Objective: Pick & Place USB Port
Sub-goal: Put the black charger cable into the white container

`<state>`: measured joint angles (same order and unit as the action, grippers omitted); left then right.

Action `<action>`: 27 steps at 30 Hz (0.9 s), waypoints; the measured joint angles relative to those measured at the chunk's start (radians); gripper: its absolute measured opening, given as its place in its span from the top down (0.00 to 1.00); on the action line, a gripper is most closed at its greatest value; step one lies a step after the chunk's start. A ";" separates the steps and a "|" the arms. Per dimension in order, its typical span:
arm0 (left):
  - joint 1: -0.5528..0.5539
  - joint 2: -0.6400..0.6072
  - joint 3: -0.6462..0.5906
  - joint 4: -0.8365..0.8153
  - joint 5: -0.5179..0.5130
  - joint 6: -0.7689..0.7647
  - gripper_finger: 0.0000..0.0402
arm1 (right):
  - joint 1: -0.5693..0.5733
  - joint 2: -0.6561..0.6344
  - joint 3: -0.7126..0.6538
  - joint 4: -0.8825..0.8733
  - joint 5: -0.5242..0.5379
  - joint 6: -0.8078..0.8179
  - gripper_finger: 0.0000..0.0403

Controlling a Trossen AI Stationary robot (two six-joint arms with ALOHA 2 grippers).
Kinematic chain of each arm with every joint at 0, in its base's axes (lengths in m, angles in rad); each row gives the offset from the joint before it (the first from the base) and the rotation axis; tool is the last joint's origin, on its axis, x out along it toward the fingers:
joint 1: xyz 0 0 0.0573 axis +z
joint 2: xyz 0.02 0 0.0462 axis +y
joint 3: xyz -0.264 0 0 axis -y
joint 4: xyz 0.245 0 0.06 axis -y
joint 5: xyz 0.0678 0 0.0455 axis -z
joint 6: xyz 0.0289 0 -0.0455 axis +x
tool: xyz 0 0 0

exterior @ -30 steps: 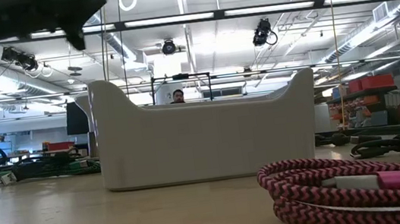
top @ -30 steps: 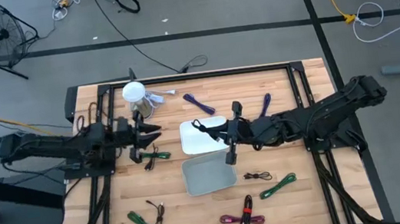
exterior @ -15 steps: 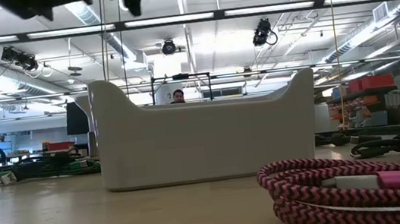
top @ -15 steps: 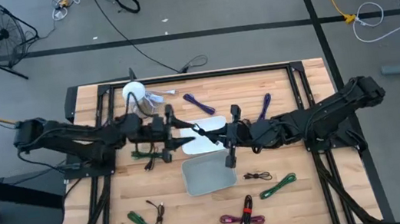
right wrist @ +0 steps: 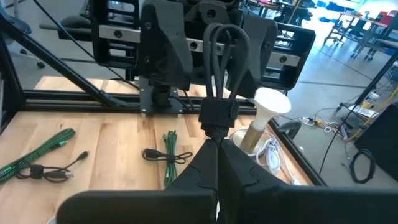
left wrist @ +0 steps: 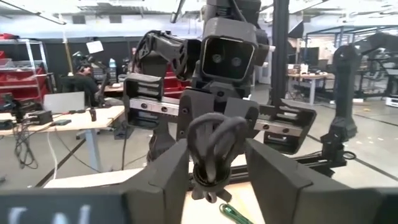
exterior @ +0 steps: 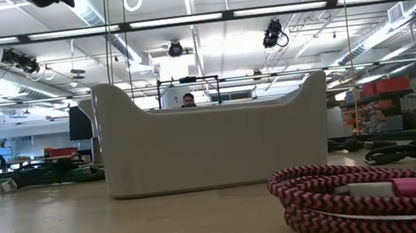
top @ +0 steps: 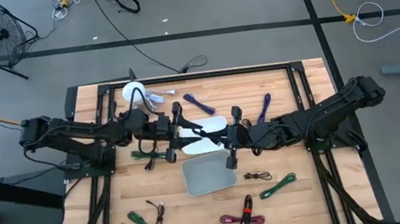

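While both arms meet at the frame's centre, the right gripper (right wrist: 214,146) is clenched on a bundled black cable (right wrist: 219,62); the left gripper (left wrist: 216,171) stands spread either side of it, above the white tray (top: 187,129).

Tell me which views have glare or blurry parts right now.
Low view: ceiling strip lights glare brightly, and the pink braided cable close to the lens looks soft. Left wrist view: the near fingers are blurred, the background workshop bright. Right wrist view: the black cable bundle is fairly sharp, with bright daylight washing out the far corner.
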<state>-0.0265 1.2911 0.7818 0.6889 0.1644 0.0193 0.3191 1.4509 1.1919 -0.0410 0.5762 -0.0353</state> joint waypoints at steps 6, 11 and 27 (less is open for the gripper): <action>0.000 0.000 0.000 -0.002 0.036 0.042 0.95 | 0.001 0.000 0.000 -0.007 -0.005 0.000 0.99; 0.000 0.000 0.000 -0.013 0.037 0.040 0.97 | 0.000 0.000 0.000 -0.022 -0.020 -0.004 0.95; 0.017 -0.027 -0.001 -0.317 -0.115 -0.056 0.97 | -0.001 -0.106 -0.002 -0.257 0.224 0.060 0.73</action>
<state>-0.0095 1.2639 0.7806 0.3715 0.0493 -0.0371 0.3183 1.3449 1.1904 -0.2979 0.8001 0.0242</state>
